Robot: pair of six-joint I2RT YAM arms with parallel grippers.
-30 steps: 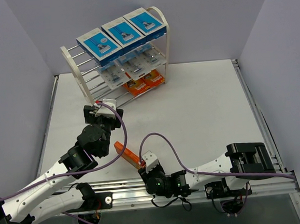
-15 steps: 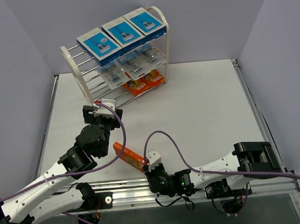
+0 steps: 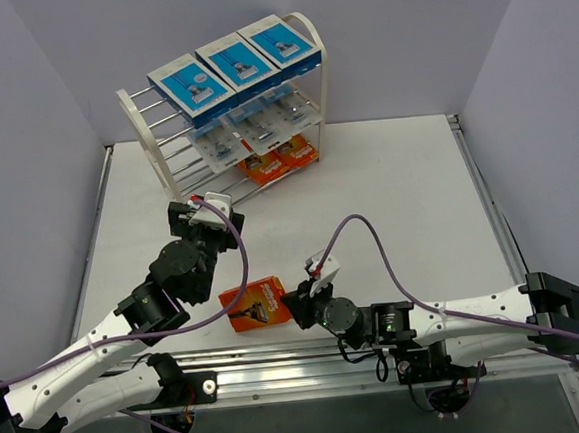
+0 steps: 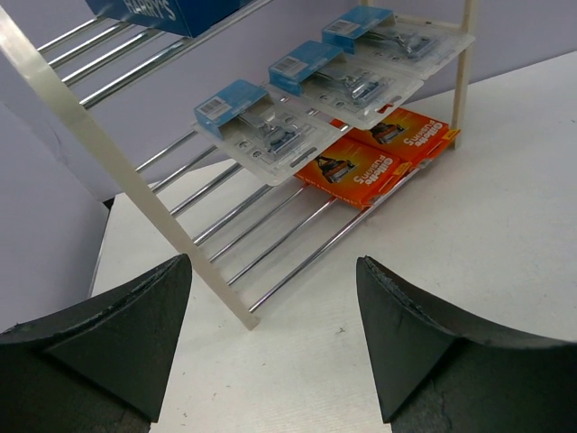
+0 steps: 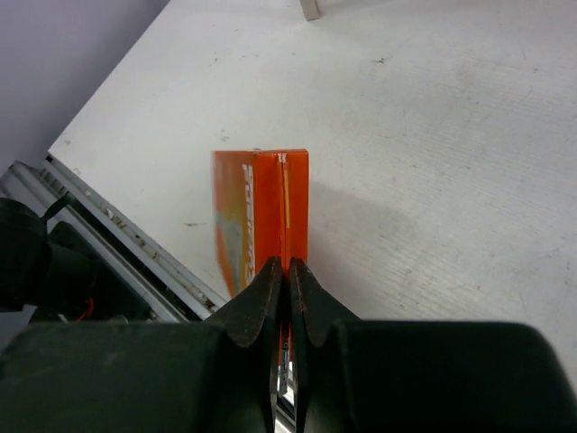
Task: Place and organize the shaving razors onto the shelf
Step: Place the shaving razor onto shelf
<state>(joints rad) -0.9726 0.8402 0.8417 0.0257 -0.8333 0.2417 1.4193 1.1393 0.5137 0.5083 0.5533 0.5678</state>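
Observation:
An orange razor pack [image 3: 257, 304] hangs just over the table's near edge, my right gripper [image 3: 298, 304] shut on its thin flap. The right wrist view shows this pack [image 5: 261, 207] edge-on between the closed fingers of the right gripper [image 5: 288, 275]. The white shelf [image 3: 142, 128] stands at the back left. It carries three blue boxes [image 3: 237, 62] on top, three blister packs [image 3: 263, 128] below them and two orange packs [image 3: 280, 160] lower down. My left gripper [image 3: 191, 216] is open and empty near the shelf's front foot [image 4: 236, 317], and the left wrist view has the left gripper [image 4: 270, 334] facing the blister packs [image 4: 334, 77] and orange packs [image 4: 374, 153].
A metal rail [image 3: 282, 378] runs along the near edge, right below the held pack, and shows again as the rail [image 5: 135, 244] in the right wrist view. Purple cables [image 3: 372, 240] loop above both arms. Grey walls close in the table on three sides.
My right gripper has shut on the orange pack and lifted it, turning its printed face upward. The right arm has stretched out flat. The left gripper barely moved.

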